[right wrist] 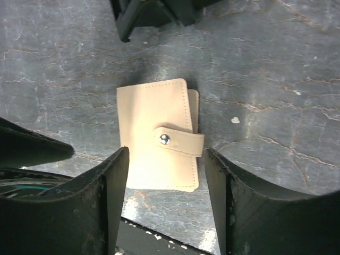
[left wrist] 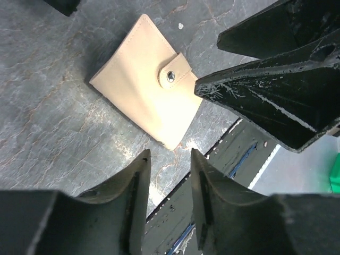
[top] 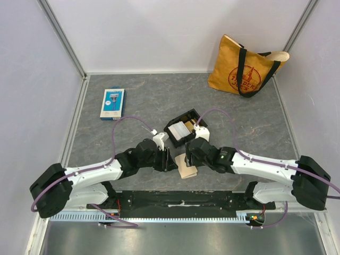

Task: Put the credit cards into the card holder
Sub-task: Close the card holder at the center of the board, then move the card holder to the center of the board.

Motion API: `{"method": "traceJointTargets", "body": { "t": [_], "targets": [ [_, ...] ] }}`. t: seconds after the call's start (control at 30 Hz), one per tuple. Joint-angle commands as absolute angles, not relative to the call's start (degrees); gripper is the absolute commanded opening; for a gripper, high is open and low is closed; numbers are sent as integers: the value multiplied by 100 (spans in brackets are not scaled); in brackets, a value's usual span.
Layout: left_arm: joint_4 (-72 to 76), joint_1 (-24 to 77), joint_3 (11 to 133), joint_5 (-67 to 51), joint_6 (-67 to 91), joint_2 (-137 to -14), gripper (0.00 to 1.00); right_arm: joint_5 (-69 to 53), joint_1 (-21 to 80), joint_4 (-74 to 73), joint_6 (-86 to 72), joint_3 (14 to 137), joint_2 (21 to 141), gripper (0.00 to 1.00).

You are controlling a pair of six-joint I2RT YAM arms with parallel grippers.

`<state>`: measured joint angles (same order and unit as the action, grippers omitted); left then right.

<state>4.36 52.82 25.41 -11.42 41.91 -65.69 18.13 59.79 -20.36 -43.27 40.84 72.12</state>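
Note:
The tan card holder lies flat and closed on the grey table near its front edge, its tab snapped shut. It also shows in the left wrist view. My left gripper hovers open just left of it, nothing between its fingers. Open above the holder's back right part, my right gripper has its jaws apart, not touching. The credit cards sit in a small black tray just behind the grippers, a white one on top.
A blue-and-white flat package lies at the back left. A yellow tote bag leans in the back right corner. The black rail along the table's front edge runs right below the holder. Walls close in the sides.

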Motion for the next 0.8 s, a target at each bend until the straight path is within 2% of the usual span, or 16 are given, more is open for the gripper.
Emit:
{"method": "traceJointTargets", "body": {
  "t": [0.0, 0.43, 0.67, 0.77],
  "targets": [
    [150, 5309, 2435, -722, 4307, -6223, 47, 2110, 5906, -1934, -4640, 3684, 6900, 68],
    [386, 5300, 2162, -756, 4737, -6591, 49, 915, 5792, -932, -4825, 3164, 7392, 67],
    [501, 5300, 2224, -756, 4834, -6916, 49, 563, 5871, -642, -5352, 2980, 7286, 56],
    [501, 5309, 2241, -677, 4904, -6961, 50, 554, 6029, -607, -5581, 2962, 7207, 56]
  ]
}}
